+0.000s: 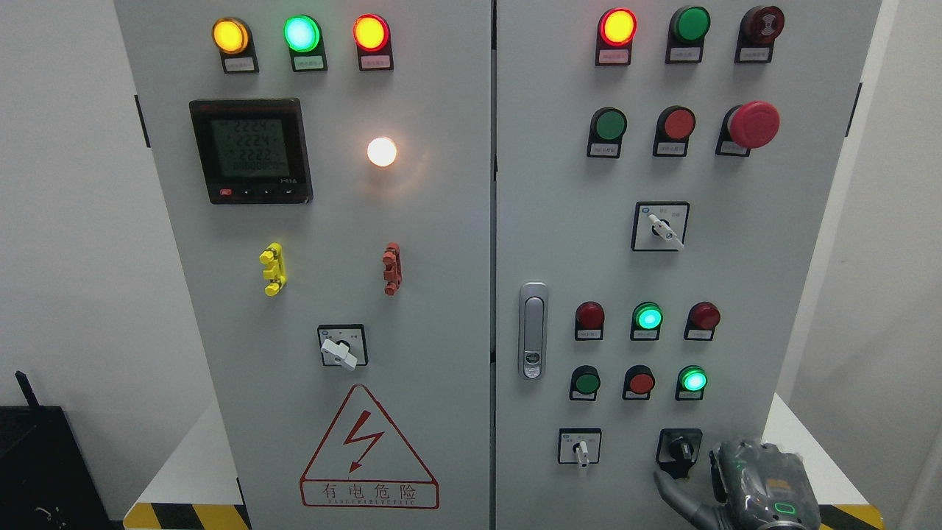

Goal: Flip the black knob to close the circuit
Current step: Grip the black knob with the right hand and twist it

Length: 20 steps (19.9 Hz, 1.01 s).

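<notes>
At lower right, the right hand (pixel 725 489), fingers loosely open, sits beside the black knob (pixel 678 450); a finger could slip off its handle.

Black knob (pixel 680 450), grey cabinet (pixel 441 294)

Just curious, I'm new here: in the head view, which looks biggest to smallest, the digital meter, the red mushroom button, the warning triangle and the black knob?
1. warning triangle
2. digital meter
3. red mushroom button
4. black knob

All sit on the same cabinet front, so nearness hardly skews this.

black knob (pixel 678 449): front open | right hand (pixel 736 486) just beside, lower right | white selector (pixel 581 450) well left
</notes>
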Motion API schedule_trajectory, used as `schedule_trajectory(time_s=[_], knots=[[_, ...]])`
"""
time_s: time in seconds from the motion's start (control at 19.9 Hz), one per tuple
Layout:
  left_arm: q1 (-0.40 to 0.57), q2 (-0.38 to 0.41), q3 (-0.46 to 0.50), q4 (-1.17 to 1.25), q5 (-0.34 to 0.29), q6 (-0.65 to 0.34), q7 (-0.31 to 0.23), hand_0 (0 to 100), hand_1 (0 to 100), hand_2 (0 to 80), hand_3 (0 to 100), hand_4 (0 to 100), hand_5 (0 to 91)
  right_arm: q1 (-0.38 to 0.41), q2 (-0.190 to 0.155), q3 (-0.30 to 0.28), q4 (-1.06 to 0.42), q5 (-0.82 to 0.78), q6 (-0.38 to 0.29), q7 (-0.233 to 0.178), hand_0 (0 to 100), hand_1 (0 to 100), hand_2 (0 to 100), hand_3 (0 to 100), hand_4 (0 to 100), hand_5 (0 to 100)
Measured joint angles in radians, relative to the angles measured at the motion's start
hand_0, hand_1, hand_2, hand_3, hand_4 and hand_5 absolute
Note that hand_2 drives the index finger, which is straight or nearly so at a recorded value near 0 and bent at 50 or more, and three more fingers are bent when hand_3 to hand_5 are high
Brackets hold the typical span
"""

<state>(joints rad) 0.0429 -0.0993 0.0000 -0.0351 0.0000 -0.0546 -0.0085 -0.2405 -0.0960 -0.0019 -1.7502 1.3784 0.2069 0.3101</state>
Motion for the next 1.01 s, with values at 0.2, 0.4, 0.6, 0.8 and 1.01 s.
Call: schedule_trajectory(time_s=[0.2,0.4,0.6,0.8,1.01], knots=[[0.0,0.0,0.0,0.0,0.0,0.0,0.0,0,0,0.0,5,2,0.0,-0.008,-0.007,0.0,0.015,0.0,0.001,0.002,0,0,88,100,78,81],[0.0,0.0,0.0,0.0,0.0,0.0,0.0,0,0,0.0,5,2,0.0,-0.012,-0.014,0.001,0.028,-0.001,0.001,0.002,0,0,88,100,78,81],[0.0,0.0,0.0,0.0,0.0,0.0,0.0,0,0,0.0,5,2,0.0,-0.013,-0.019,-0.006,0.036,-0.01,0.015,0.003,0,0,88,100,79,81],[0.0,0.0,0.0,0.0,0.0,0.0,0.0,0,0,0.0,5,2,0.0,-0.014,-0.029,-0.007,0.041,-0.036,0.035,0.004,0,0,88,100,79,81],[0.0,0.0,0.0,0.0,0.0,0.0,0.0,0,0,0.0,5,2,0.0,-0.012,-0.039,-0.012,0.044,-0.062,0.044,0.004,0,0,88,100,79,82]])
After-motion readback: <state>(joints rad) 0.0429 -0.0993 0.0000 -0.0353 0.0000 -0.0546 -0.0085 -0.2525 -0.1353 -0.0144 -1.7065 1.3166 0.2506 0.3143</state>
